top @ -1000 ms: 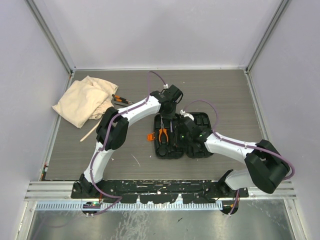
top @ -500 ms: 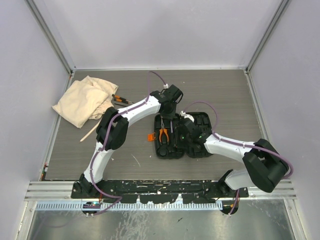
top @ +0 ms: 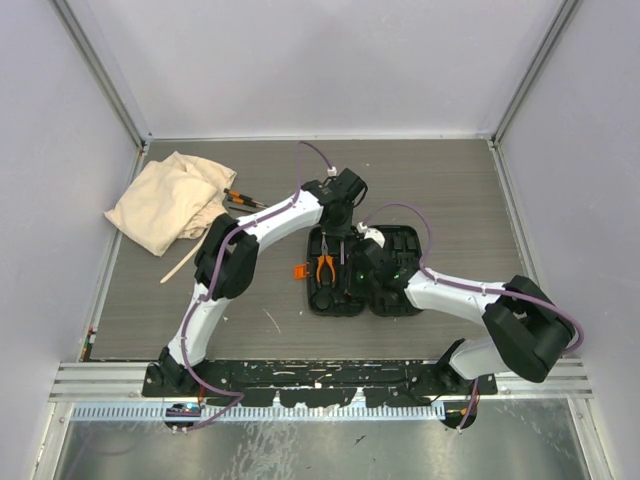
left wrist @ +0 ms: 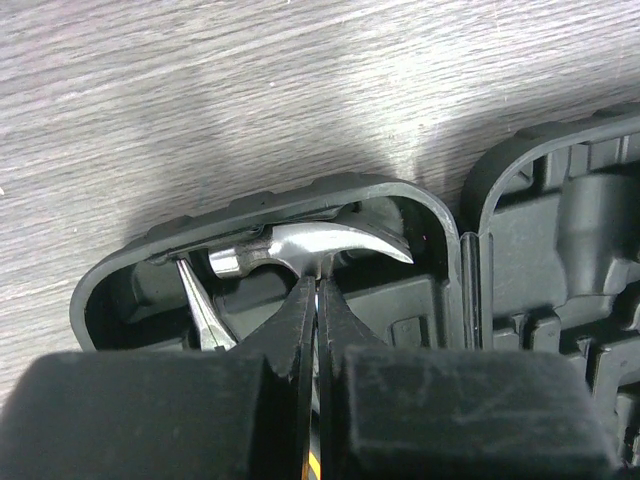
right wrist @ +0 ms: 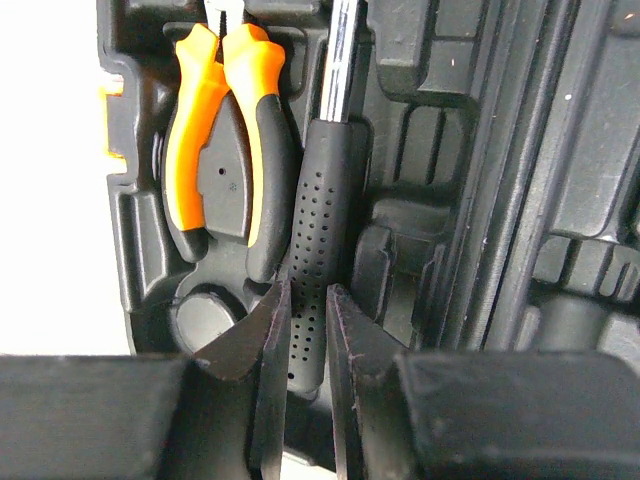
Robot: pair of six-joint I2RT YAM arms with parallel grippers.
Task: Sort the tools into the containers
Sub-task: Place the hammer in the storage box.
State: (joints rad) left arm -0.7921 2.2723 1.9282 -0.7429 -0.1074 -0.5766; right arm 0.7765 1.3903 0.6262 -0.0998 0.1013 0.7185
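1. I am working over an open black moulded-plastic case, all ribbed walls and shaped pockets, which is lying on a grey wood-grain table.
2. I am holding my left gripper over the far end of the case's left half. Its two matte black, wedge-shaped fingers are drawn together, leaving only a hairline slit. I cannot tell whether anything is pinched in that slit.
3. Those fingertips are meeting just under the head of the small claw hammer. The head is polished steel, with a blunt round face at one end and a curved, tapering claw at the other. It is lying against the case's far wall.
4. I am gripping the same hammer lower down with my right gripper. The dark fingers are pressing on either side of its round black rubber grip, which is dotted with small dimples. A shiny chrome shaft is running on beyond it.
5. The pliers, with smooth orange-and-black handles, are lying in their own pocket just beside the hammer.
6. Well apart on the table, slim orange-and-black tools are lying against a crumpled beige cloth. They are too small for me to tell their kind.
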